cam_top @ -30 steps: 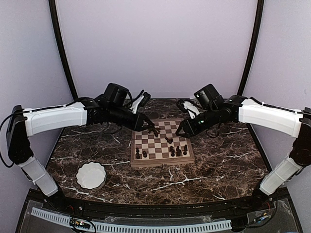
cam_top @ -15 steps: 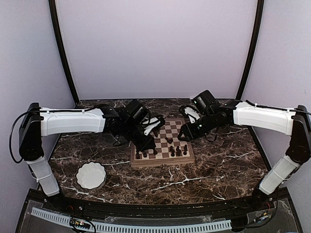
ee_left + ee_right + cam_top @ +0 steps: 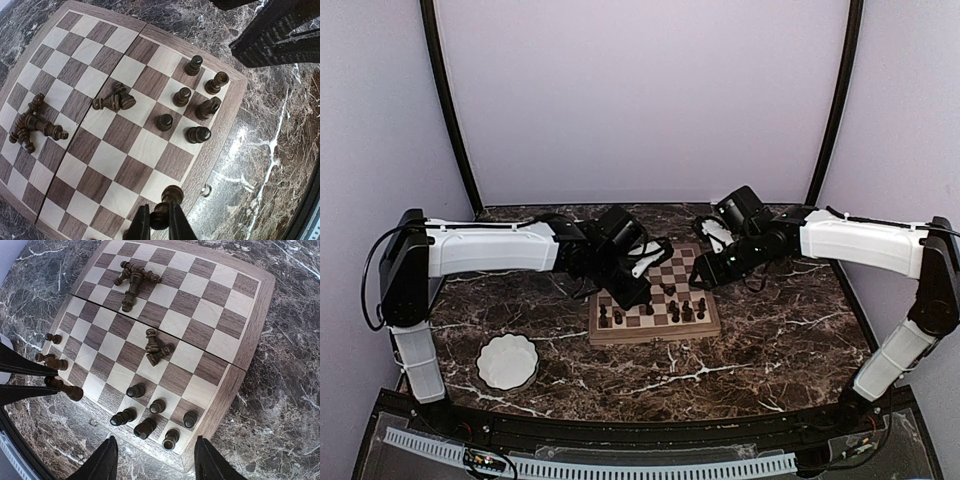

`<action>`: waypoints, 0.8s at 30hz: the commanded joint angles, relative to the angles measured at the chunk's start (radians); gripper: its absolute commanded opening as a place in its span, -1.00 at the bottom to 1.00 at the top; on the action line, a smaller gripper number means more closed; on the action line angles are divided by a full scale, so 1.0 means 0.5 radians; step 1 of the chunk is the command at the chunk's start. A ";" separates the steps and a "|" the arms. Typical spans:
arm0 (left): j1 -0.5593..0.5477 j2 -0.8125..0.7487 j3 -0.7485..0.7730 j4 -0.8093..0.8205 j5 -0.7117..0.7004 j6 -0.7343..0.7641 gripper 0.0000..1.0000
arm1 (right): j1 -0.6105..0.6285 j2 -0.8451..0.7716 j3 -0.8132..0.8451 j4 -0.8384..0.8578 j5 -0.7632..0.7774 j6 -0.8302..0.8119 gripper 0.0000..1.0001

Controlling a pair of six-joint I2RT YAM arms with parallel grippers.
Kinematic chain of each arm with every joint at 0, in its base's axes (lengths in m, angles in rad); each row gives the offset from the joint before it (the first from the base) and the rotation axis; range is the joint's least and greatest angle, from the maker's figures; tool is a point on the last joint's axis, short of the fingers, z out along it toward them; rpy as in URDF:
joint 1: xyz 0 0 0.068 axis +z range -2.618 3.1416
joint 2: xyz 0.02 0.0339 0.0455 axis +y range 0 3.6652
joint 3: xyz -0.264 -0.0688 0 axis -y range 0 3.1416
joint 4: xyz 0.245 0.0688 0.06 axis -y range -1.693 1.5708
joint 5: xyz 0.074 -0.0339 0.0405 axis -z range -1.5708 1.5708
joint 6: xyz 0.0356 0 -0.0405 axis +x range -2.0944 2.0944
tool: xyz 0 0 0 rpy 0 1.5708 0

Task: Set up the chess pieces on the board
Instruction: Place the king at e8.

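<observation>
Clamping one chess piece (image 3: 170,193), the left gripper (image 3: 159,217) hangs over the board (image 3: 95,50); the right gripper (image 3: 155,447) gapes empty. Several others (image 3: 145,427) stand just beyond its fingers (image 3: 102,465); two toppled heaps (image 3: 134,277) await.

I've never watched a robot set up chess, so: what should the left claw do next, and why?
Probably lower the left claw slightly and stand its chess piece on an edge-row square of the board, then let go. The claw is shut on the piece over that row, and the right claw hovers open.
</observation>
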 commanded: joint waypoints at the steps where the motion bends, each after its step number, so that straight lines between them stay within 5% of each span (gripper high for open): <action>1: -0.017 0.028 0.079 -0.072 -0.034 0.033 -0.81 | -0.014 0.007 -0.011 0.008 0.051 0.029 0.08; 24: -0.044 0.187 0.186 -0.172 -0.137 0.041 -0.69 | -0.036 0.065 0.009 -0.005 0.022 -0.026 0.09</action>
